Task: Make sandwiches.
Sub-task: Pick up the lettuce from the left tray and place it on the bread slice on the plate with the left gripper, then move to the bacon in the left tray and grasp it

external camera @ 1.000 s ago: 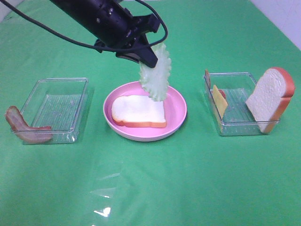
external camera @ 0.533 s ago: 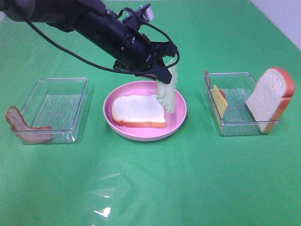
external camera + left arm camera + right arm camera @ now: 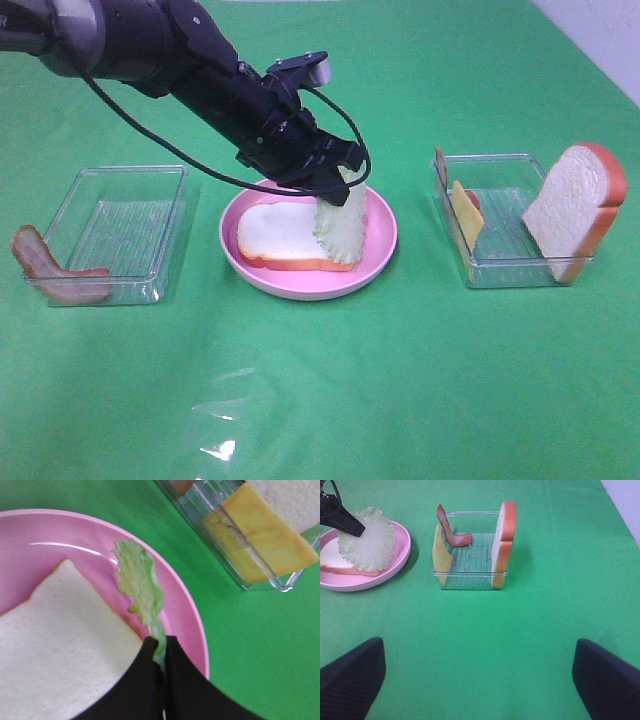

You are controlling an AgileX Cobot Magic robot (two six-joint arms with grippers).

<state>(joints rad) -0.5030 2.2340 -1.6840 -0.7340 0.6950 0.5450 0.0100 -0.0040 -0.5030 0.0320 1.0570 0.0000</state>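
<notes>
The sandwich so far is a single bread slice [image 3: 285,235] lying flat in the pink plate [image 3: 383,240]. Its long axis runs left to right across the plate in the high view, white face up and orange-brown crust showing along the near edge. Over its right end hangs the lettuce leaf [image 3: 338,225], long axis close to upright and frilled lower edge pointing down at the bread. Whether that edge touches the slice or sits just above it cannot be told. From the left wrist the leaf [image 3: 140,582] is seen edge-on, stretching away from the fingers over the plate's inside beside the bread [image 3: 60,645].

The left gripper [image 3: 340,180] is clamped on the leaf's upper, stem end; its two black fingers meet on the pale stalk [image 3: 161,647].

To the right, well apart from the plate, stands a clear tray [image 3: 500,270] holding a second bread slice [image 3: 575,205] on edge against its far end, a cheese slice [image 3: 465,212] upright at the end nearer the plate, and a bacon strip [image 3: 451,532] beside the cheese. A left tray [image 3: 120,225] has another bacon piece [image 3: 55,275] at its front left corner — inside or draped over the wall, unclear.

The right gripper [image 3: 477,647] hangs above the green cloth [image 3: 400,380] with its fingers spread wide, nothing between them.
</notes>
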